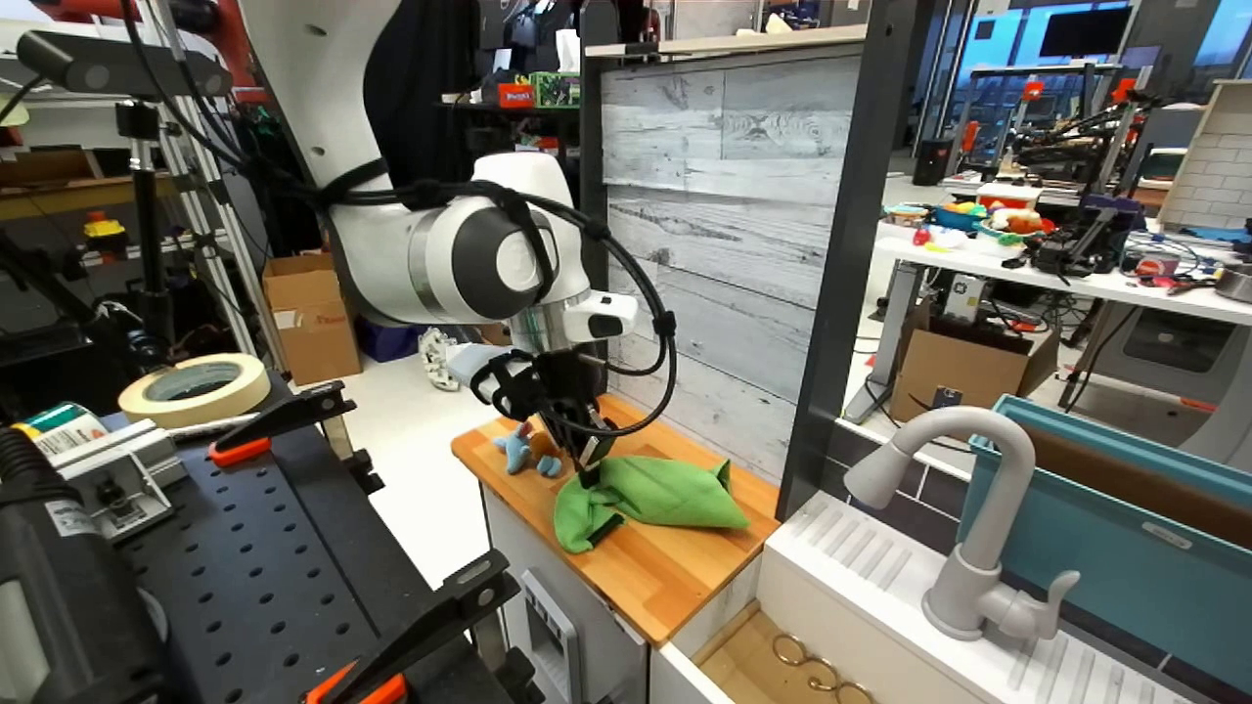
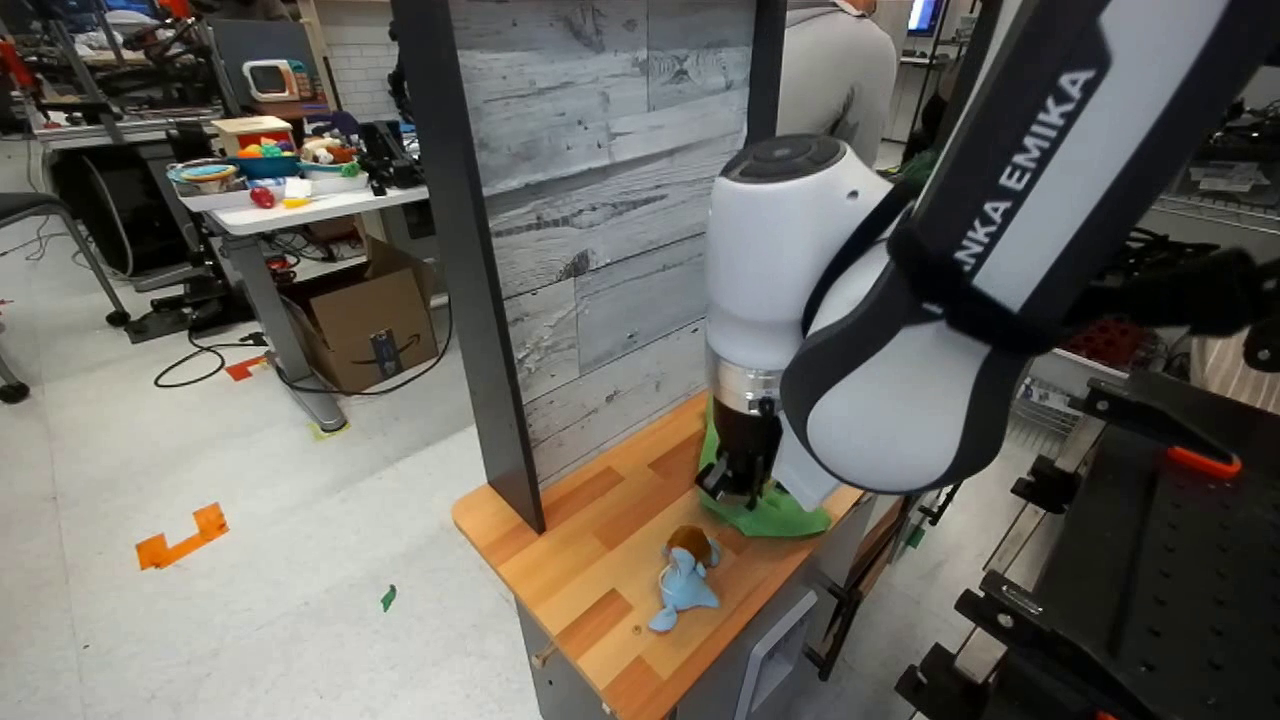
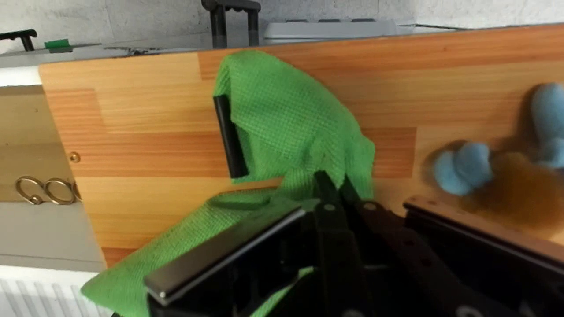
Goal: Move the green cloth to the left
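The green cloth [image 1: 675,492] lies crumpled on the wooden countertop [image 1: 675,582], with a black strip along one edge. It also shows in the wrist view [image 3: 286,114] and, partly hidden behind the arm, in an exterior view [image 2: 778,516]. My gripper [image 3: 335,182] points down at the cloth, its two fingertips close together with bunched cloth at and between them. It looks shut on the cloth, near the cloth's narrow middle. In both exterior views the gripper [image 1: 589,477] [image 2: 730,495] is low, at the countertop. The cloth under the gripper body is hidden.
A blue and brown plush toy [image 1: 533,454] [image 2: 685,580] [image 3: 524,189] lies beside the cloth. A grey wood-look panel [image 1: 724,196] stands along the countertop's back. A sink with a faucet [image 1: 988,508] adjoins one end. A black perforated table [image 1: 254,548] stands across a gap.
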Motion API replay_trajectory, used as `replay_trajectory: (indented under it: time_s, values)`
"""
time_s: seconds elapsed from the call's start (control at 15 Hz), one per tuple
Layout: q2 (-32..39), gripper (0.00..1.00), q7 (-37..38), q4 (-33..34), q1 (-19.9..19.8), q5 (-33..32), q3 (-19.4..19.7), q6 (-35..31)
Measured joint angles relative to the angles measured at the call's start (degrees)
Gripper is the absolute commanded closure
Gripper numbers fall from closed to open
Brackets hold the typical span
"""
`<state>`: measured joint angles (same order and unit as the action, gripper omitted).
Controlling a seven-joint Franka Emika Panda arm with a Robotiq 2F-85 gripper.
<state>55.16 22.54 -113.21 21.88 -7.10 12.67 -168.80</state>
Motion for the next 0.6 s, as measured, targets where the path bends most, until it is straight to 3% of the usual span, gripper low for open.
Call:
replay_trajectory:
  time_s: [0.13,0.6]
  values:
    - [1.88,0.66,0.35,1.28,0.85,0.68,0.24,0.02]
    - [1.36,0.15,2.40,2.42,0.85,6.18,0.93,2.29]
